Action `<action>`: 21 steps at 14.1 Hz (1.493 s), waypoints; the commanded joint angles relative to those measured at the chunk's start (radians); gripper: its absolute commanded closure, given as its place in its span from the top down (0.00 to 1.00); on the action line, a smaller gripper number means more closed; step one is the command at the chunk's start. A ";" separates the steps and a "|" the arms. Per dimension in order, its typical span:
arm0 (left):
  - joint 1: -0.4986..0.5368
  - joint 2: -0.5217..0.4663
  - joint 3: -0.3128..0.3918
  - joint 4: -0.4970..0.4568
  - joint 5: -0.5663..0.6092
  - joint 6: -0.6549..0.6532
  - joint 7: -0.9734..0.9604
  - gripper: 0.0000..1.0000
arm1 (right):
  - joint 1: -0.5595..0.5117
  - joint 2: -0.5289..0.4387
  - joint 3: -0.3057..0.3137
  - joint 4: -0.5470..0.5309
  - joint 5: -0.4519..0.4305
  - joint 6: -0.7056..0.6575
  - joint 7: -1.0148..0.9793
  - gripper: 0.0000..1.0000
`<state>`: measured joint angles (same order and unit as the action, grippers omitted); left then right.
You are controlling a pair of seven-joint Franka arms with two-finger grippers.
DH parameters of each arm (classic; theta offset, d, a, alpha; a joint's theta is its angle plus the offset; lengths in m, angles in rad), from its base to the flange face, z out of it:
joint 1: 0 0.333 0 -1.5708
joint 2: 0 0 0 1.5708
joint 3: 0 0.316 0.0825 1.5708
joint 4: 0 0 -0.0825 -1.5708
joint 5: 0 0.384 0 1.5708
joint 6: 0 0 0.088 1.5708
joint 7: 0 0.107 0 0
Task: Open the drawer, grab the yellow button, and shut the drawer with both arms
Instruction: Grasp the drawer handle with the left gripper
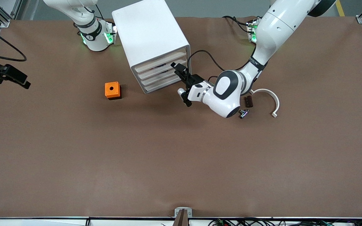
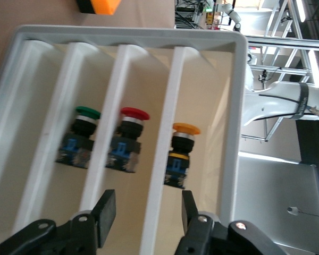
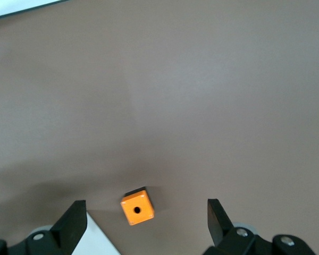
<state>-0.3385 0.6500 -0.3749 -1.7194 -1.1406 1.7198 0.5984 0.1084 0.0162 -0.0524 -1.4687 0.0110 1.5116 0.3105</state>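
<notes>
Checking the left wrist view first, I find the left gripper (image 2: 149, 215) spread wide and holding nothing, its two black fingers (image 2: 107, 208) pointing nearly level at the white cabinet's open face, divided into long narrow lanes. Three push-buttons lie in adjacent lanes: a green-capped one (image 2: 81, 135), a red-capped one (image 2: 127, 139), and the button (image 2: 181, 154) with the orange-yellow cap, black body and bluish rear end, which sits in the lane next to the cabinet's outer wall. The left gripper's fingers straddle the rib between the red-capped button's lane and the button's lane, and touch neither part.

From the front view I note the left gripper (image 1: 181, 72) at the drawer face of the white cabinet (image 1: 151, 40), at the corner toward the left arm's end of the table. An orange cube (image 1: 112, 90) with a round hole stands on the brown table (image 1: 181, 157), toward the right arm's end from the cabinet. Near the left arm's wrist lie a white curved bracket (image 1: 270, 99), a small dark block (image 1: 249, 101) and a small metal part (image 1: 244, 113).

I see the right arm moving; the right gripper (image 3: 146, 218) is wide and empty, high above the table with the orange cube below it.
</notes>
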 commanded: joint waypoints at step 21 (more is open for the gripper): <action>-0.051 0.029 0.001 0.016 -0.097 0.055 0.031 0.00 | 0.109 0.007 -0.001 0.013 -0.003 -0.016 0.283 1.00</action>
<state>-0.4049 0.6585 -0.3761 -1.7374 -1.2113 1.7750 0.6441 0.2035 0.0183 -0.0498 -1.4682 0.0112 1.5066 0.5767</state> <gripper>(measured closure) 0.850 0.000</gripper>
